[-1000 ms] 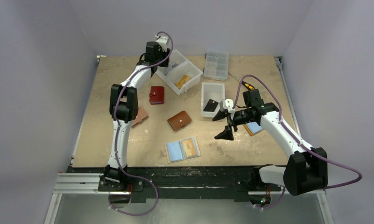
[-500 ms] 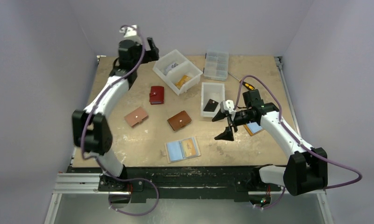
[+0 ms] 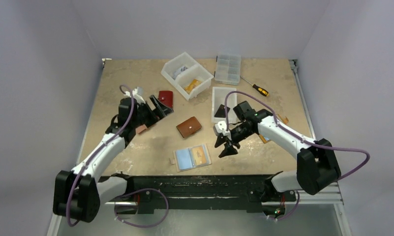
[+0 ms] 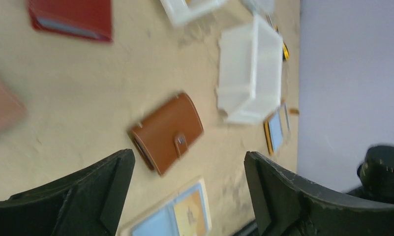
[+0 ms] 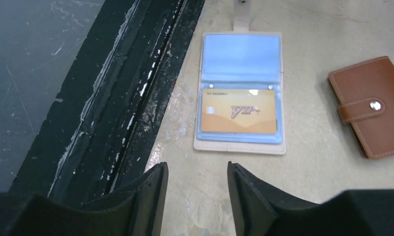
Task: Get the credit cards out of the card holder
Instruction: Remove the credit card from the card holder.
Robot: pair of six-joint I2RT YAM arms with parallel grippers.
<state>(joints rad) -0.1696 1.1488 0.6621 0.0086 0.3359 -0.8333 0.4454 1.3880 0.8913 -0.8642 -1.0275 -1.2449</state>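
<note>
The open card holder lies flat near the table's front edge. It shows a light blue pocket and an orange VIP credit card in a sleeve. My right gripper is open and empty, just right of the holder; in the right wrist view the holder lies just ahead of the fingertips. My left gripper is open and empty, above the table's left middle; its view shows the holder below. A black card lies in a white bin. A second open card holder with a light blue pocket lies beside that bin.
A brown snap wallet lies mid-table. A red wallet sits behind the left gripper, and a pink wallet is partly under the left arm. A divided white bin, a clear organizer and a screwdriver are at the back.
My left arm swung from the back bin down to the table's left middle. My right gripper moved left and nearer, toward the open card holder.
</note>
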